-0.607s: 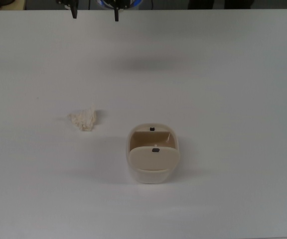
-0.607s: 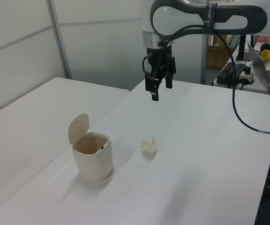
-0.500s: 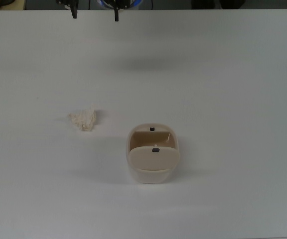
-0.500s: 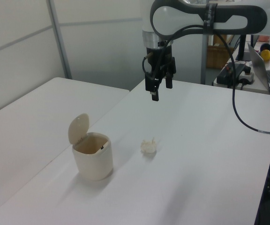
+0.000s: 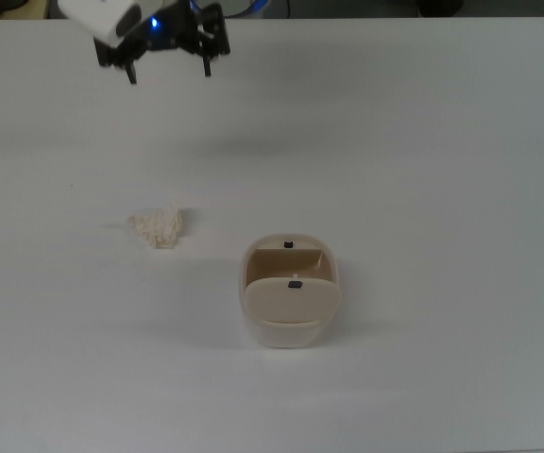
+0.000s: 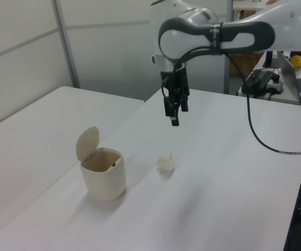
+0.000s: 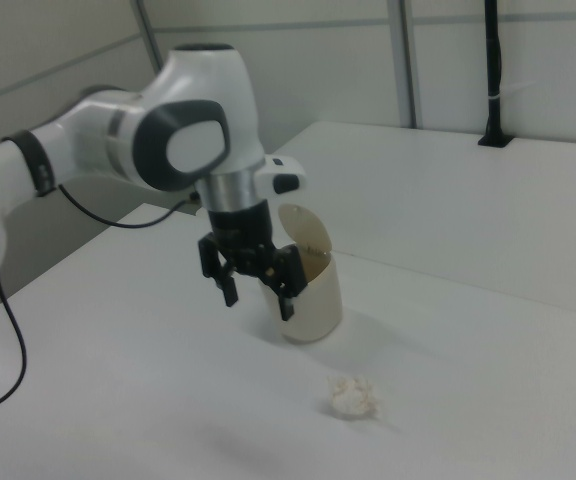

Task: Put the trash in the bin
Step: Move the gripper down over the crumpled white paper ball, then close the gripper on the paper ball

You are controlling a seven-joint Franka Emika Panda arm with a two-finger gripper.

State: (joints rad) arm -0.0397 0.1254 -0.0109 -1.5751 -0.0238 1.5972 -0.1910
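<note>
Fingers [image 7: 287, 296] of the gripper [image 7: 259, 288] hang spread and empty above the white counter [image 5: 442, 142], while the trash [image 5: 159, 226] lies near the bin [image 5: 290, 294], at the top view's left, whose raised lid leaves its inside in view.

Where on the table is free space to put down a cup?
Nearly everywhere. In the top view, the table is bare right of the bin and left of the trash. The only narrow gap lies between these two.
</note>
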